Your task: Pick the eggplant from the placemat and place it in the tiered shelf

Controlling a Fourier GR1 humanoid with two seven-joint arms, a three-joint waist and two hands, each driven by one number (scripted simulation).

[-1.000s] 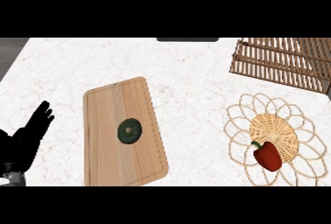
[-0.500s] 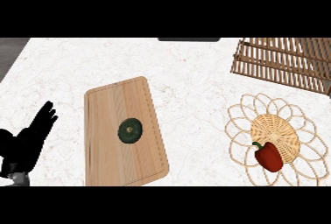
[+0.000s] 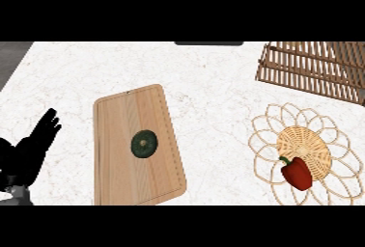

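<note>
The left hand (image 3: 28, 149) rested at the desk's (image 3: 206, 77) left edge, near its front corner, with its fingers (image 3: 47, 123) straight, held together and pointing up, holding nothing. The right hand was nowhere in view.

The one dark, round vegetable, which was not the eggplant, lay to the right of those fingers and well apart from them. It sat near the middle of a wooden board (image 3: 135, 106), not on the woven placemat (image 3: 271, 125). The placemat, toward the desk's front right, carried only the eggplant, dark red with a green stem (image 3: 297, 172). From above, whether the eggplant's long axis stood upright could not be told for sure.

The tiered shelf (image 3: 314, 65) stood at the far right corner, well beyond the board from the left hand, but the carry would probably be short, from the placemat to the shelf behind it.

Against the earlier frames almost nothing differed. The hand had barely crept upward, its fingers were the same, and the eggplant, round vegetable and board lay where they had been.
</note>
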